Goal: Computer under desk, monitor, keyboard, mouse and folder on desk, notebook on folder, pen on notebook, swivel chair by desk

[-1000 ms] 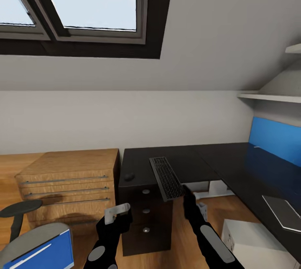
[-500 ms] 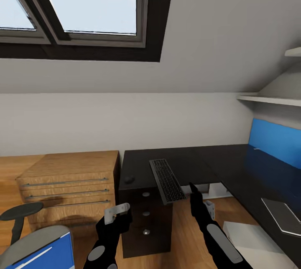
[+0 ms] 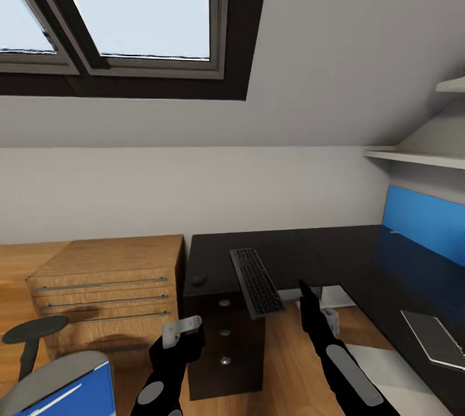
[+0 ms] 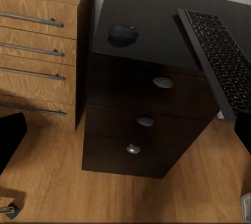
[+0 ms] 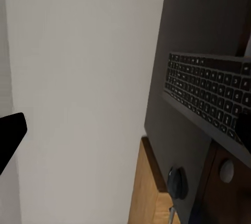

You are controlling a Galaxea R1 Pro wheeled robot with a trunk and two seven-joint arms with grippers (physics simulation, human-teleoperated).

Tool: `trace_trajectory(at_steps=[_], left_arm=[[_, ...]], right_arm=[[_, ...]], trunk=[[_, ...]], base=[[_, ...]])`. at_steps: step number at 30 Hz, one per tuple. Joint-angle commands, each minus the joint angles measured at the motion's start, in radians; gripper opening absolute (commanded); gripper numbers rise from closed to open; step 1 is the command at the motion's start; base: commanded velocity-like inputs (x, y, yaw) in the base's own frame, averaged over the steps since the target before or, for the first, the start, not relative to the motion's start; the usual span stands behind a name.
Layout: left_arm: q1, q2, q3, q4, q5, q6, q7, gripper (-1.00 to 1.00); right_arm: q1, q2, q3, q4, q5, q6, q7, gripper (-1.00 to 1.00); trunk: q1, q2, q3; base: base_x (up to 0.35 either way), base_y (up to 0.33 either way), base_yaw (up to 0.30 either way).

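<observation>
Black bench [image 3: 213, 254]: keyboard [image 3: 256, 281], stiff, light, is overhanging front edge, best pinched there; right claw [image 3: 303, 292] state cannot be told.

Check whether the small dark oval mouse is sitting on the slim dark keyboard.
No, the small dark oval mouse rests on the black desk top, apart from the slim dark keyboard.

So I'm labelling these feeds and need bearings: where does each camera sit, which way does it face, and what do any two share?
Head view: on the robot's head, facing the desk corner under a skylight; both black forearms rise from the bottom edge.
Left wrist view: near the left gripper, looking down on the mouse, the keyboard and the desk's knobbed drawers; two black finger tips show at the left and right edges.
Right wrist view: near the right gripper, looking along the keyboard's overhanging end toward the pale wall; a dark finger tip shows at the edge.
All three views share the keyboard and mouse.
</observation>
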Motion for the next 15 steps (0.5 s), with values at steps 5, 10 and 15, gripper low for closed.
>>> trace_trajectory(at_steps=[5,10,15], left_arm=[[-0.001,0.000,0.000,0.001,0.005,0.002,0.007,1.00],[-0.001,0.000,0.000,0.001,0.006,0.000,0.007,1.00],[-0.001,0.001,0.000,0.001,0.006,-0.002,0.006,1.00]], right_arm=[[-0.001,0.004,0.008,-0.006,-0.012,-0.083,0.006,1.00],[-0.001,0.006,0.008,-0.006,-0.012,-0.136,0.003,1.00],[-0.001,0.006,0.006,-0.006,-0.011,-0.152,0.003,1.00]], trunk=[[-0.016,0.027,0.011],[-0.016,0.027,0.011],[-0.016,0.027,0.010]], base=[[-0.176,-0.147,0.000],[-0.081,-0.068,0.000],[-0.017,-0.014,-0.031]])
